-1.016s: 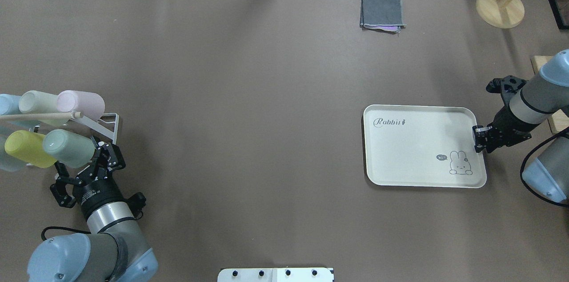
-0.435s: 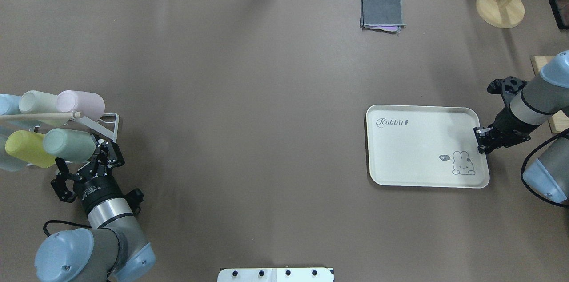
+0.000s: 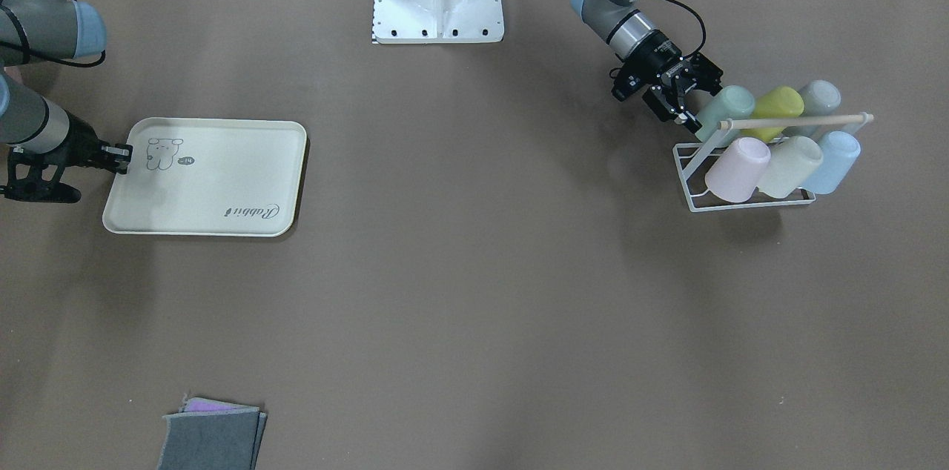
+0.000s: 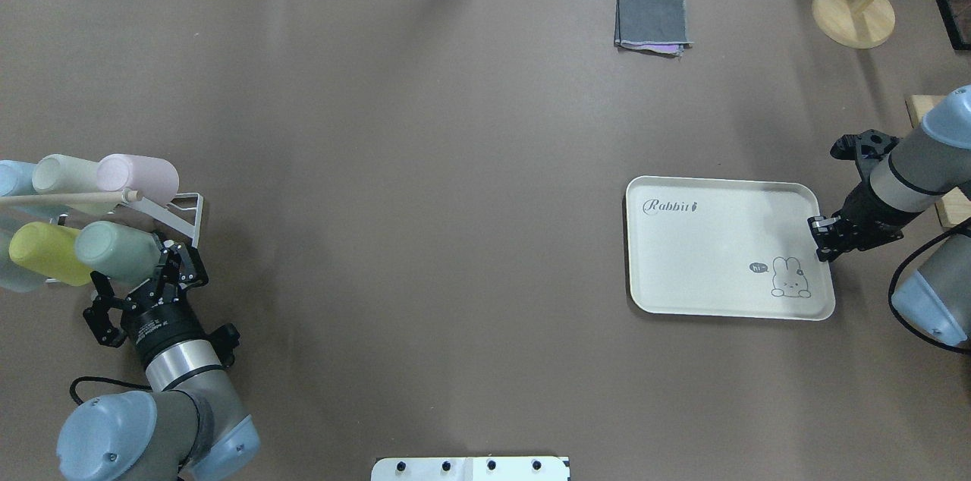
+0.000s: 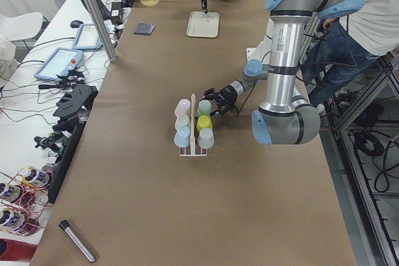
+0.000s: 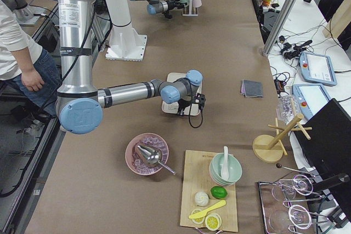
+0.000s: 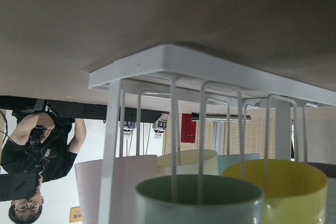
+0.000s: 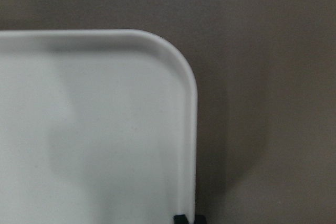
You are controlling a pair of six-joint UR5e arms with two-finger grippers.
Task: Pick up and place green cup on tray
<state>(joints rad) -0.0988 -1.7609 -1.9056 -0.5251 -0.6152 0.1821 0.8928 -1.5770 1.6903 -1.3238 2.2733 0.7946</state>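
The green cup (image 4: 114, 252) hangs upside down on a white wire rack (image 4: 186, 208) at the table's left end, mouth toward the table. It also shows in the front view (image 3: 726, 105) and the left wrist view (image 7: 199, 200). My left gripper (image 4: 130, 268) is open, its fingers on either side of the cup's near end; I cannot tell whether they touch it. The cream tray (image 4: 713, 253) lies flat on the right. My right gripper (image 4: 819, 240) is shut on the tray's right rim, and a fingertip (image 8: 181, 217) shows on the rim (image 8: 191, 129).
The rack also holds a yellow cup (image 4: 45, 253), a pink cup (image 4: 140, 176), a cream cup (image 4: 64, 171) and a blue one, under a wooden rod (image 4: 68, 198). A folded grey cloth (image 4: 652, 20) and a wooden stand (image 4: 853, 14) are at the far side.
The tray has slid a little to the right with my right gripper. My left gripper has shifted slightly left at the green cup.
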